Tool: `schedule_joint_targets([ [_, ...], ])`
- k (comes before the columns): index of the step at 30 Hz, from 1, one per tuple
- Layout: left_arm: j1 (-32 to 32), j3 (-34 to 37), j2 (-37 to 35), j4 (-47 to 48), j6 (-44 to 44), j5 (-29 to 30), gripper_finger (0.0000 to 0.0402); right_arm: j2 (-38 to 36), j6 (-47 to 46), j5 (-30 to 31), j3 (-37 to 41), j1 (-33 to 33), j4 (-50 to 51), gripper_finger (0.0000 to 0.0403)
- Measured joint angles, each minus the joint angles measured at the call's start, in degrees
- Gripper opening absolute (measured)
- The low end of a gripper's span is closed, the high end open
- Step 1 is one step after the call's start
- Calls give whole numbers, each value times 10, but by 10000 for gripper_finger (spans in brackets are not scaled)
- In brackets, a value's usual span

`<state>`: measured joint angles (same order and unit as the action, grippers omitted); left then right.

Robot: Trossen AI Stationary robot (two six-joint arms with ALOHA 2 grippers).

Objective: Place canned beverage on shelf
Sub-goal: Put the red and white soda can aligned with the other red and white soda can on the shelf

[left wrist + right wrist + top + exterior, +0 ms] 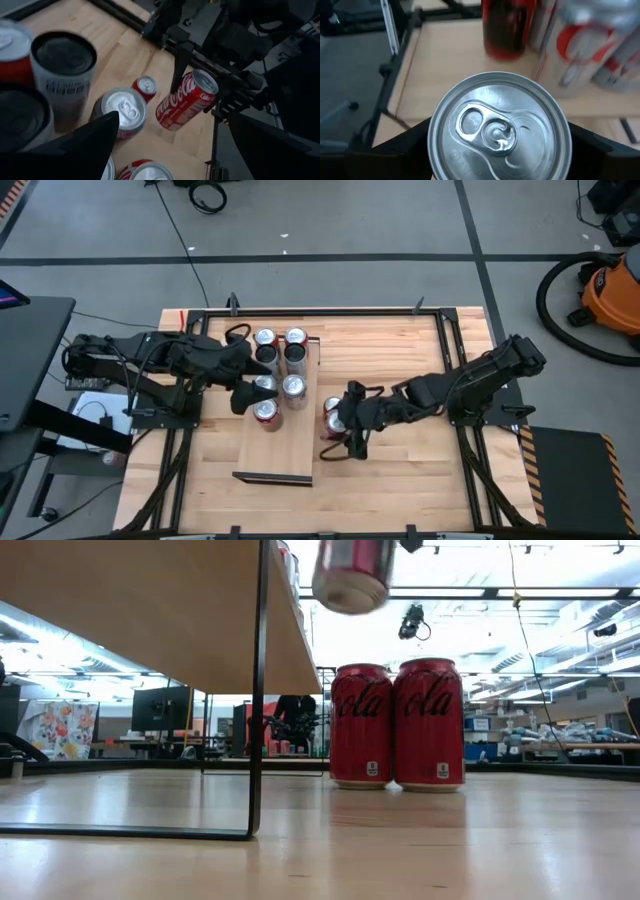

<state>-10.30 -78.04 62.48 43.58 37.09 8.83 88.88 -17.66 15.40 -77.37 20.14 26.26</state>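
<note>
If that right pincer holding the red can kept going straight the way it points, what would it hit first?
Probably the cans on the shelf. The right pincer, gripping a red can, points toward that cluster; the nearest looks like the silver-topped can, though depth is hard to judge.

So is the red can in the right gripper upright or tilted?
Tilted. In the left wrist view the red can leans in the right gripper, lifted off the table.

Overhead straight down, low level across tabletop, two wrist views close; all sharing the red can (185, 101).
</note>
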Motion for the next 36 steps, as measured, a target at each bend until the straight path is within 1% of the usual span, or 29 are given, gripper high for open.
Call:
schedule_joint_targets([
  [8, -21, 0, -3, -22, -37, 4, 389, 3, 14, 2, -33, -12, -47, 324],
  [11, -22, 0, -3, -23, -43, 4, 389, 17, 16, 2, -47, -13, -51, 323],
  [13, -21, 0, -3, -24, -43, 5, 389, 40, 20, 4, -73, -13, -47, 323],
  [18, -22, 0, -10, -16, -43, 5, 389, 107, 23, 15, -161, -13, 3, 323],
  [20, -27, 0, -12, -14, -43, 5, 389, 131, 15, 23, -196, -18, 37, 323],
  [24, -39, 0, -20, 10, -41, 5, 388, 169, 13, 26, -241, -27, 77, 324],
  [27, -45, 0, -22, 46, -24, 5, 388, 183, 8, 25, -253, -35, 85, 324],
  [30, -49, 0, -23, 89, -3, 5, 388, 189, -9, 6, -255, -42, 83, 325],
  [33, -55, 0, -23, 115, 16, 5, 388, 189, -13, -15, -254, -50, 84, 325],
  [36, -60, 0, -23, 127, 23, 5, 388, 189, -8, -17, -254, -55, 83, 325],
])
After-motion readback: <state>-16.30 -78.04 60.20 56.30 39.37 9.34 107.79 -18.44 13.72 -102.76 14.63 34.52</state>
